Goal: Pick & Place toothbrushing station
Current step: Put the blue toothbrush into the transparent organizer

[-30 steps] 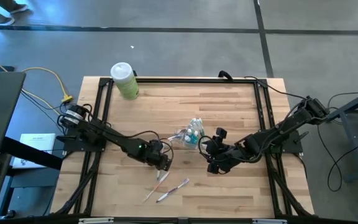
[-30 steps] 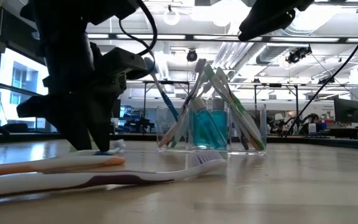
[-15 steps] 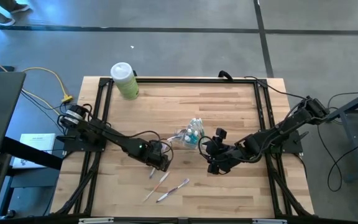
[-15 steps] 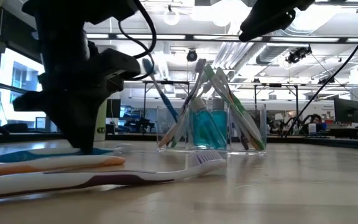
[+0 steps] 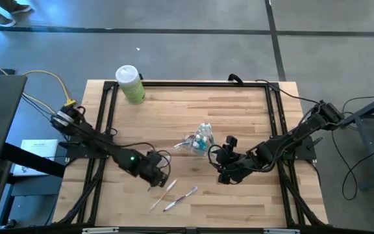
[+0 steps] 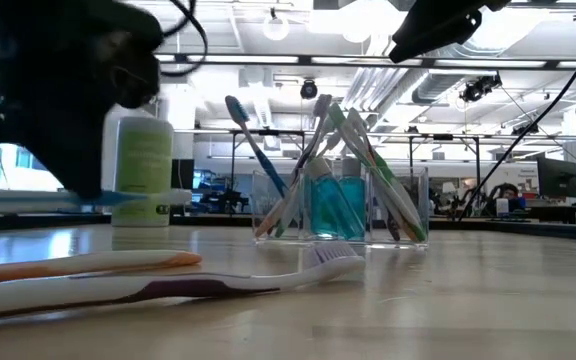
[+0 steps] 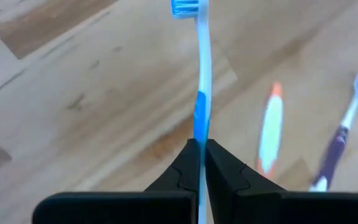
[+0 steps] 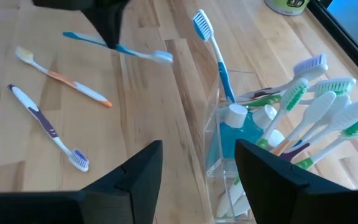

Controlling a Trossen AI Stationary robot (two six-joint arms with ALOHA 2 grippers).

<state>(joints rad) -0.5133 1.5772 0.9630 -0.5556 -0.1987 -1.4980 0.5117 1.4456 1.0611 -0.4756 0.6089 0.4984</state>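
Holding a blue toothbrush (image 7: pixel 201 93) clear of the desk (image 5: pixel 239 110), left end effector (image 5: pixel 153 177) clamped on its handle | right end effector (image 5: pixel 221 162) part open beside the clear cup (image 5: pixel 200 138) of brushes | orange toothbrush (image 5: pixel 169 188) and purple toothbrush (image 5: pixel 180 198) lie flat near the front edge

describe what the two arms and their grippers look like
Both arms are dark, slim and jointed, with black cables looped along them. The left arm shows a small green light near its wrist. The left gripper has two matte black, wedge-shaped fingers with notched inner edges. The right gripper has broad, black, angular fingers.
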